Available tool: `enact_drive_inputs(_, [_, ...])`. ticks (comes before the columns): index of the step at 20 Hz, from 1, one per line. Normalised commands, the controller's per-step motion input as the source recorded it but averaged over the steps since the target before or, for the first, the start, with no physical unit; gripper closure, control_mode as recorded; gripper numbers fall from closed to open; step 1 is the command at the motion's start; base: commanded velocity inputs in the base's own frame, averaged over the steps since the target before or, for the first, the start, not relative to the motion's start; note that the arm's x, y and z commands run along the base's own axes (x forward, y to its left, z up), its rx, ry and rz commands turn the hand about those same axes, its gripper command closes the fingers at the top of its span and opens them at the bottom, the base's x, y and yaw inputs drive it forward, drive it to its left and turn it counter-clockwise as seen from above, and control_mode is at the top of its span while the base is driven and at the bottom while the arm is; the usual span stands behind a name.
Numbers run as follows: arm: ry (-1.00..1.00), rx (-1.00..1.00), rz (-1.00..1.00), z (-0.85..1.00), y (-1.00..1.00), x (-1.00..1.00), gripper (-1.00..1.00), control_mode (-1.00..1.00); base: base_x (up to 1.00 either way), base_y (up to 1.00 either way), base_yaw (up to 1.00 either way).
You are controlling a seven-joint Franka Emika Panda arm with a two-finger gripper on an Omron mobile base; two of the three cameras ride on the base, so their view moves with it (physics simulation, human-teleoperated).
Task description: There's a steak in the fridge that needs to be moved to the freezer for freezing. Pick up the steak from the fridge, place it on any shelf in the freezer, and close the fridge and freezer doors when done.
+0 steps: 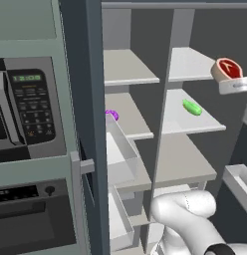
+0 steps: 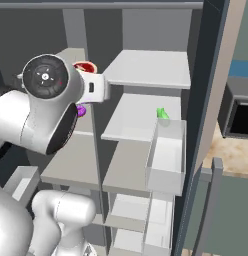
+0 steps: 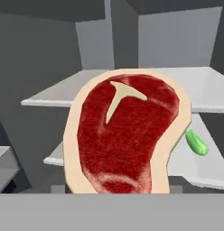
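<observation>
1. Slate-blue freezer door (image 1: 88,124) stands open at the left of the centre divider (image 1: 163,114), which I take as landmark. It is swung wide, presumably so the arm has free entry to the left compartment. Its clear door bins (image 1: 120,154) project toward the shelves.
2. Left of the divider: the freezer (image 1: 126,99), with pale grey shelves. The shelf (image 1: 126,67), topmost there, is bare, so judged a usable drop site. A small purple item (image 1: 112,115) sits on the next shelf down, about midway back.
3. Right of the divider: the fridge (image 1: 195,124). A green vegetable (image 1: 191,107) lies on the second shelf down.
4. Steak (image 1: 227,68) is right of the divider, at top-shelf height, lifted out in front of the fridge shelves and carried at the end of the white hand. In the hand view the steak (image 3: 127,135) stands face-on close to the lens, consistent with being gripped from below.
5. Gripper: fingertips hidden behind the meat. Steak hangs unsupported otherwise, so I judge the claw closed on it; opening width cannot be read.
6. Judgement: the pick is done; the carry leftward across the divider remains, then both doors.
</observation>
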Motion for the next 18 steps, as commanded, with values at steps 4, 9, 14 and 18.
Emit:
enact_drive_inputs(4, [-0.2,0.01,0.0,-0.01,0.93,-0.24,1.0,-1.0,0.0,0.0,0.0])
enact_drive_inputs(9, [-0.12,0.0,0.05,-0.03,0.93,0.05,1.0,-1.0,0.0,0.0,0.0])
enact_drive_inputs(14, [0.0,0.01,0.15,-0.05,0.62,0.4,1.0,-1.0,0.0,0.0,0.0])
enact_drive_inputs(18, [0.0,0.0,0.06,0.0,0.61,0.39,1.0,-1.0,0.0,0.0,0.0])
